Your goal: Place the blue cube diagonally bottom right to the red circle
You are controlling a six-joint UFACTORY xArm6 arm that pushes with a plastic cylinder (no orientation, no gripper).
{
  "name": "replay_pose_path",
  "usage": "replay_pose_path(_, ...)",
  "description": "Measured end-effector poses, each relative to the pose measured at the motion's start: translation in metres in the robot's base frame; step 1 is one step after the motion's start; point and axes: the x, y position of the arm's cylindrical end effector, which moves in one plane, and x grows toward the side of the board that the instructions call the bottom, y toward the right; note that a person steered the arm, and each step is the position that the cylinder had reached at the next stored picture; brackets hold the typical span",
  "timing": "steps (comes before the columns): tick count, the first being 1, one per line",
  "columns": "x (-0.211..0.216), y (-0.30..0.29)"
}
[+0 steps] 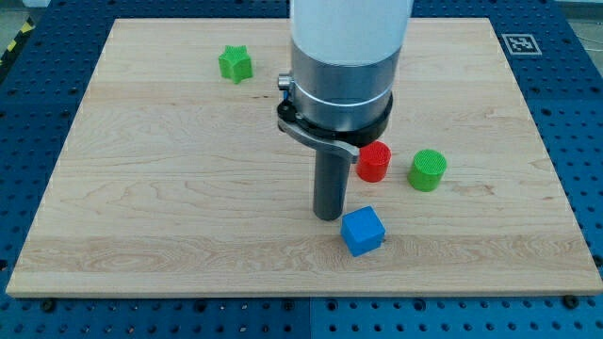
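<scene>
The blue cube (363, 231) lies on the wooden board (170, 198), below and slightly left of the red circle (374, 162), a short cylinder. My tip (329, 217) rests on the board just left of the blue cube, touching or nearly touching its upper left edge. The red circle stands to the upper right of the tip, just right of the rod. The arm's wide grey body hides the board above the rod.
A green cylinder (428, 169) stands just right of the red circle. A green star (236, 64) lies near the view's top left. The board's bottom edge runs a little below the blue cube.
</scene>
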Motion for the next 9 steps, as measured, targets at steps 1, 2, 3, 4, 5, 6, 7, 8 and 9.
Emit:
replay_pose_path(1, 0.0, -0.009)
replay_pose_path(2, 0.0, -0.01)
replay_pose_path(3, 0.008, -0.01)
replay_pose_path(4, 0.027, -0.01)
replay_pose_path(5, 0.048, -0.01)
replay_pose_path(6, 0.042, -0.001)
replay_pose_path(7, 0.024, 0.015)
replay_pose_path(8, 0.012, 0.038)
replay_pose_path(9, 0.022, 0.06)
